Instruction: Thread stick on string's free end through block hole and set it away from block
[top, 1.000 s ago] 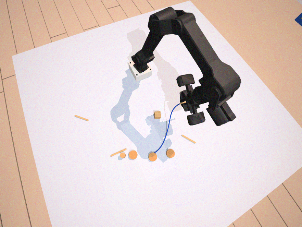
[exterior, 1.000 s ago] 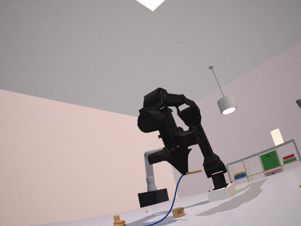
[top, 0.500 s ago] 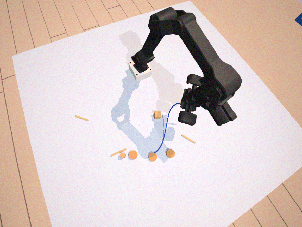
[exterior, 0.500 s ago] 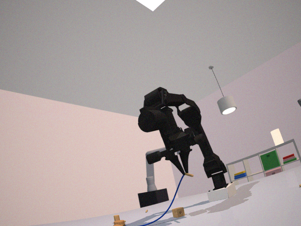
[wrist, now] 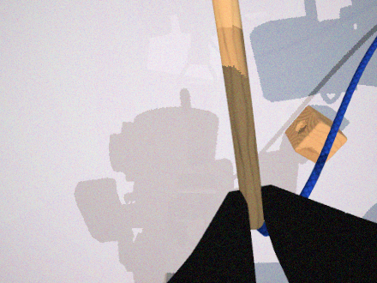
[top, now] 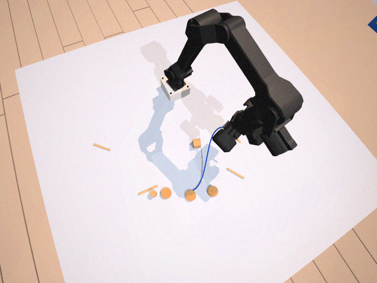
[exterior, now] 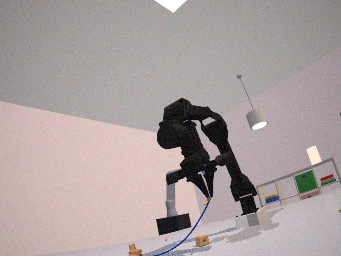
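Note:
My gripper is shut on the string's stick near its string end, above the table. In the wrist view the stick points up the picture, away from the fingers. The blue string runs down in a curve to its round button at the front. The wooden block sits on the table, apart from the stick. Its hole shows in the exterior view and the wrist view. In the top view the arm hides the fingertips.
Loose sticks lie at the left, front left and right. Other round pieces flank the string's button. A small peg stands beside the front-left stick. The pale arm base is behind the block.

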`<action>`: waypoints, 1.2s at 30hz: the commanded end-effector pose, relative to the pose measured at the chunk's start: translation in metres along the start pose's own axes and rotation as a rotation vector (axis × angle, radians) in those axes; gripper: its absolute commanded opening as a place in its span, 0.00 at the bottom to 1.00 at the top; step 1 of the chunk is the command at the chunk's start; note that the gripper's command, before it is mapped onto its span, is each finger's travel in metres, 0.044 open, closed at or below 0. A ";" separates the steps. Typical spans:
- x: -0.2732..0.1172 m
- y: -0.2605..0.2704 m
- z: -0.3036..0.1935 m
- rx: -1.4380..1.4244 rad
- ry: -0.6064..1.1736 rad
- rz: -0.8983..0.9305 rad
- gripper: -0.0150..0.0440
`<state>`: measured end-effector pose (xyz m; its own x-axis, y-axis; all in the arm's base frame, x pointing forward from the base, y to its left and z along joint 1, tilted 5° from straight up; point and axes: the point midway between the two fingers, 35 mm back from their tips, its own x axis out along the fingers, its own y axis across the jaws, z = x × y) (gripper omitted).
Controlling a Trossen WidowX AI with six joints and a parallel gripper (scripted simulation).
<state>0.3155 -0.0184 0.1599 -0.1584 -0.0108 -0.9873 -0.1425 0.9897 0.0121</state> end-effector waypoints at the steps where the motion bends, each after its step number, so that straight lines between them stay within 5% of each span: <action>1: 0.000 -0.001 0.001 0.117 0.001 -0.007 0.25; 36: -0.001 0.001 0.004 1.325 -0.019 -0.029 0.25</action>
<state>0.3189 -0.0170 0.1602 -0.1543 -0.0366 -0.9873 0.8776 0.4541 -0.1540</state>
